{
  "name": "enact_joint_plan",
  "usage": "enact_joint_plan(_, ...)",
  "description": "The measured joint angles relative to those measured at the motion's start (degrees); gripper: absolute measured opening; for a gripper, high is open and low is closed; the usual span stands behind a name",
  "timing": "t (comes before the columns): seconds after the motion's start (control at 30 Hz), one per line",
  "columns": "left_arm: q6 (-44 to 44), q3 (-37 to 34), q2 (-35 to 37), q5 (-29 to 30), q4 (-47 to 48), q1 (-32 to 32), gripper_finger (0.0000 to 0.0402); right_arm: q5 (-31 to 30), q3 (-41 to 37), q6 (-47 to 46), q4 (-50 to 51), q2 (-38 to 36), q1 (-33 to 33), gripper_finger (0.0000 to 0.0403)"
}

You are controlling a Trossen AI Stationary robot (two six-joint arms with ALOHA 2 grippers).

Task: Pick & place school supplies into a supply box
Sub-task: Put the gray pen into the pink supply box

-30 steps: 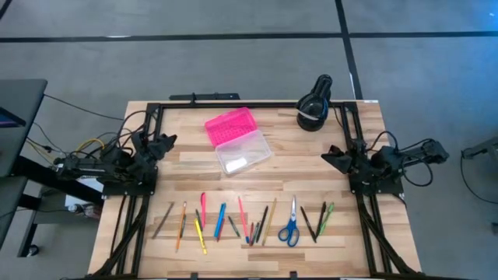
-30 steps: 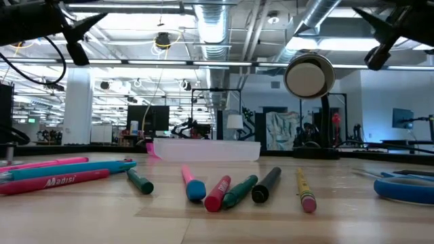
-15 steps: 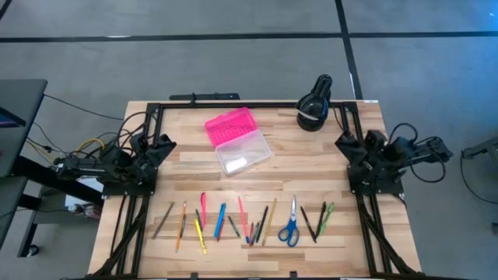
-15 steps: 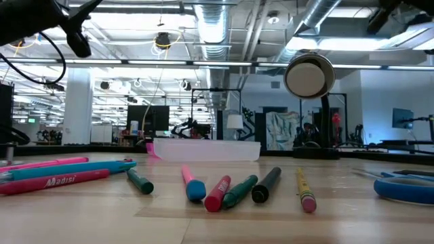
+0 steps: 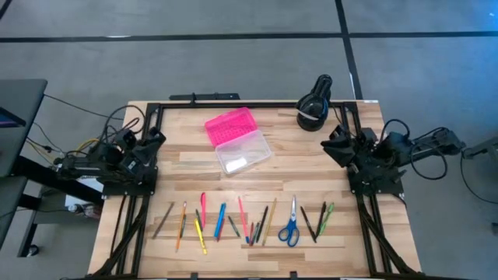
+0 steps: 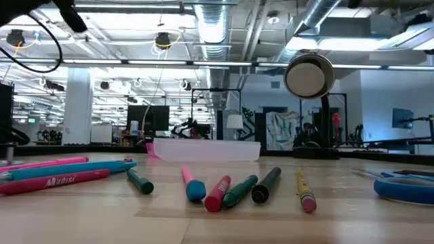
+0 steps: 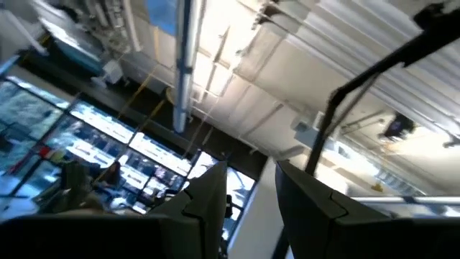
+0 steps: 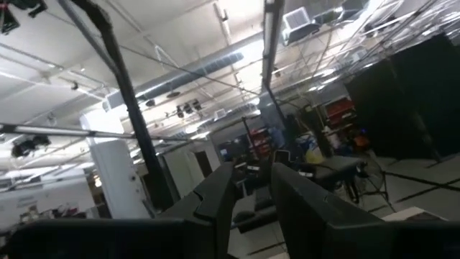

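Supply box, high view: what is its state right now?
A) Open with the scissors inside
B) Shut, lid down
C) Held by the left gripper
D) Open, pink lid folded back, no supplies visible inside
D: the supply box lies open, and the scissors lie in the front row with the pens.

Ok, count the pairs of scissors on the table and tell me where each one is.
1. The blue-handled scissors lie in the row of pens and pencils near the table's front edge, towards its right end. None show in the open supply box, though something small could be hidden.

I see a bright pink lid (image 5: 229,126), blue scissors (image 5: 289,231), a light wood desk (image 5: 288,148) and black arms.
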State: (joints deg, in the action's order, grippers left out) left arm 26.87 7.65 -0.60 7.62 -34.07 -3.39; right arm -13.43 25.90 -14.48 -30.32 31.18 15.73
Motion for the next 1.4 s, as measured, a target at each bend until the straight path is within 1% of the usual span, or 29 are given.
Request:
enact_joint_plan(0.17,-0.2,3.8,-3.2,-4.8,4.0,0.0,0.0114,1.6,5.0,0.1,-0.2,6.2,0.0,0.0092)
enact_joint_plan(0.33,-0.2,9.6,-10.0,-8.1,13.1,0.0,0.0114,1.6,8.2,0.2,0.2,12.0,0.0,0.0092)
enact_joint_plan(0.53,0.6,16.2,-19.1,-13.0,24.0,0.0,0.0114,1.6,10.4,0.0,0.2,16.0,0.0,0.0092)
enact_joint_plan(0.8,7.7,23.4,-28.0,-17.8,42.6,0.0,0.0114,1.7,11.0,-0.5,1.6,18.9,0.0,0.0092)
enact_joint_plan(0.9,10.1,25.9,-31.6,-17.9,46.0,-0.7,0.0114,1.7,11.0,-1.1,2.5,19.8,0.0,0.0092)
enact_joint_plan(1.03,10.6,30.3,-36.8,-17.9,48.6,-2.6,0.0114,1.7,11.1,-1.1,2.9,20.3,0.0,0.0092)
enact_joint_plan(1.17,9.9,35.8,-42.2,-17.8,55.6,-5.2,0.0114,2.2,11.1,-1.1,3.2,20.4,0.0,0.0092)
enact_joint_plan(1.27,9.9,40.0,-46.0,-17.7,64.1,-8.0,0.0114,6.0,11.1,-1.4,3.3,20.4,0.0,0.0092)
enact_joint_plan(1.4,11.2,43.9,-49.9,-14.9,72.8,-12.1,0.0114,10.9,13.6,-2.1,6.4,21.0,0.3,0.0092)
